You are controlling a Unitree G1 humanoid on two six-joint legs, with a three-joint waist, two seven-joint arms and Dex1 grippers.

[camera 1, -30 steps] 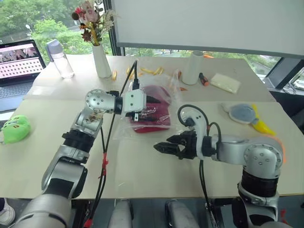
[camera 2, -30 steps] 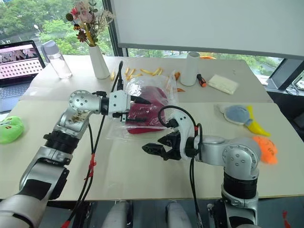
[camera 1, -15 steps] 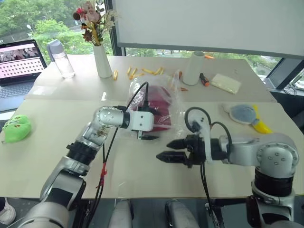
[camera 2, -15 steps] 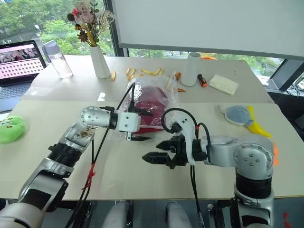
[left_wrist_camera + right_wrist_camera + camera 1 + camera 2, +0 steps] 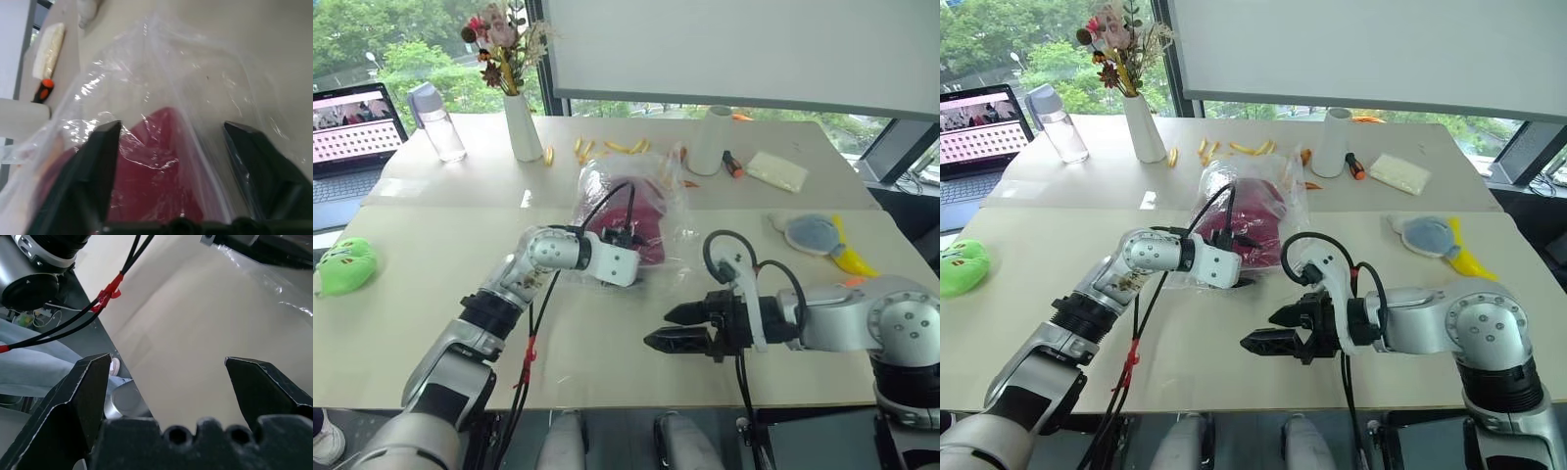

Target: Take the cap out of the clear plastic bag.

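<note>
Nearest, the right gripper hovers over bare table in front of the bag, its fingers spread wide and holding nothing, pointing across toward the robot's left; it is well short of the bag's near edge.

Just behind it, the left gripper is at the bag's near edge; its fingers stand apart with a fold of film and the red cloth between them in the wrist view; whether they pinch the film or merely straddle it I cannot tell.

The cap lies inside the bag, wholly under the plastic, the bag itself resting on the table with its crinkled bulk rising behind the left gripper.

Behind the bag stand a white cup and a vase; neither bears on the work.

The step in hand looks like the opening one: getting hold of the bag's mouth; nothing of the cap is out.

The next move probably calls for the left gripper to close on film alone and lift or pin it; the right would then have to reach into the mouth and take the cap by its brim; catching cloth and film together would drag both.
</note>
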